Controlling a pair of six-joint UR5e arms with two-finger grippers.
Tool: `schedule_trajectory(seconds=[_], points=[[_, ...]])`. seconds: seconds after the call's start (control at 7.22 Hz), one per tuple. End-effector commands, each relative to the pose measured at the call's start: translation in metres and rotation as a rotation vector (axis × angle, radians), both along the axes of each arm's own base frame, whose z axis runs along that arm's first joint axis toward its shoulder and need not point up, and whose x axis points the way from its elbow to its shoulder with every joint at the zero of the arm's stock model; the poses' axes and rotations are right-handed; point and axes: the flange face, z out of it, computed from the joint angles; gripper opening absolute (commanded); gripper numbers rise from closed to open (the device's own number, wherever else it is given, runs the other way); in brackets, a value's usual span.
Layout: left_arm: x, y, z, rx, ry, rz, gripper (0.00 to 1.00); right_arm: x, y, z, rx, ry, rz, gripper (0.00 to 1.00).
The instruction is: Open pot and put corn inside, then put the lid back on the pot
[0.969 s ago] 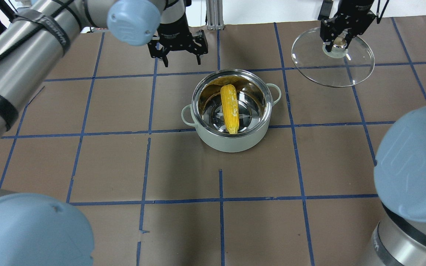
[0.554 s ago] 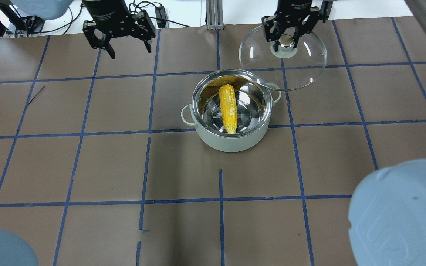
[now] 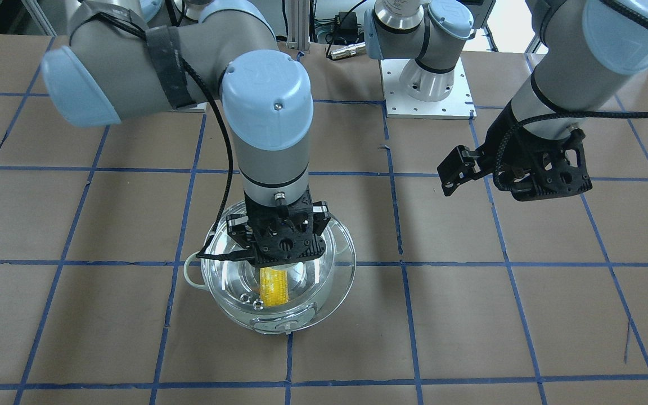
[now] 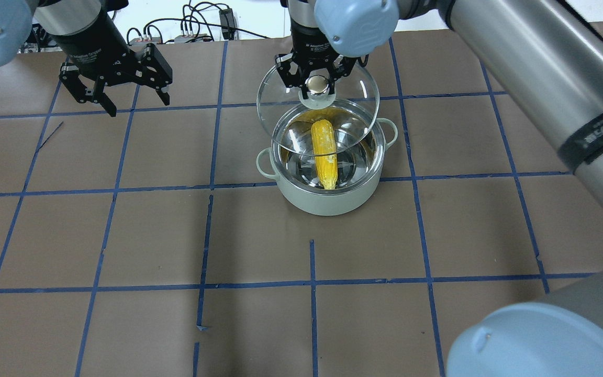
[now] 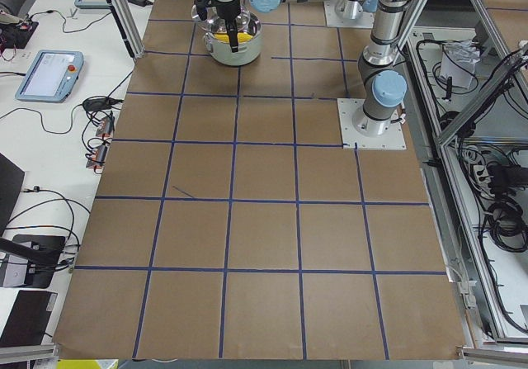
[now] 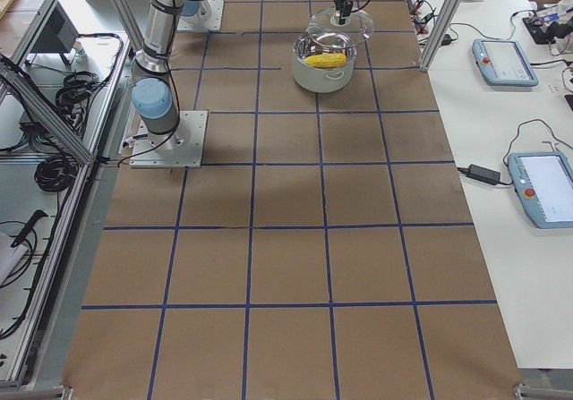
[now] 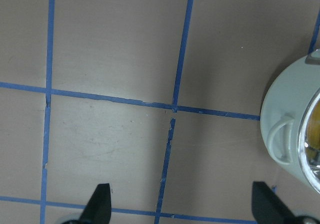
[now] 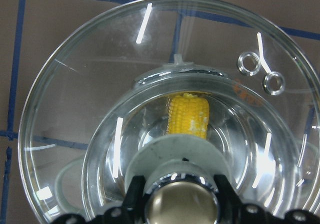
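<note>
The pale mint pot (image 4: 327,205) stands at the table's middle with its top uncovered, and the yellow corn (image 4: 325,154) lies inside it. My right gripper (image 4: 318,84) is shut on the knob (image 8: 180,206) of the clear glass lid (image 4: 280,104). It holds the lid in the air just above the pot, offset toward the far rim. The corn (image 8: 187,116) shows through the lid (image 8: 100,83) in the right wrist view. In the front view the lid (image 3: 338,264) overlaps the pot's handle (image 3: 190,275). My left gripper (image 4: 138,106) is open and empty, left of the pot and above the table.
The brown table carries a blue tape grid (image 4: 210,186). The left wrist view shows the pot's side and loop handle (image 7: 280,139) at its right edge. The arm bases (image 3: 428,84) stand at the robot's side. Tablets (image 6: 506,60) lie on side benches.
My right gripper has carried the lid leftward from the far right to above the pot. My left gripper has moved left, away from the pot, still open.
</note>
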Motion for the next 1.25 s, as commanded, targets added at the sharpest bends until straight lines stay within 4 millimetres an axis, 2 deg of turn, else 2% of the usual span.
schedule_trajectory(seconds=[0.0, 0.42, 0.69, 1.11], points=[[0.015, -0.001, -0.012, 0.024, 0.003, 0.025, 1.00, -0.003, 0.018, -0.047, 0.002, 0.002, 0.025, 0.05], [0.008, 0.002, -0.021, 0.043, 0.003, 0.030, 1.00, -0.011, 0.023, -0.041, 0.040, 0.018, 0.015, 0.05], [-0.003, 0.022, -0.036, 0.074, 0.006, 0.019, 1.00, -0.014, 0.025, -0.036, 0.038, 0.019, 0.013, 0.05], [-0.005, 0.043, -0.037, 0.046, 0.005, 0.021, 1.00, -0.034, 0.022, -0.037, 0.049, 0.016, 0.001, 0.05]])
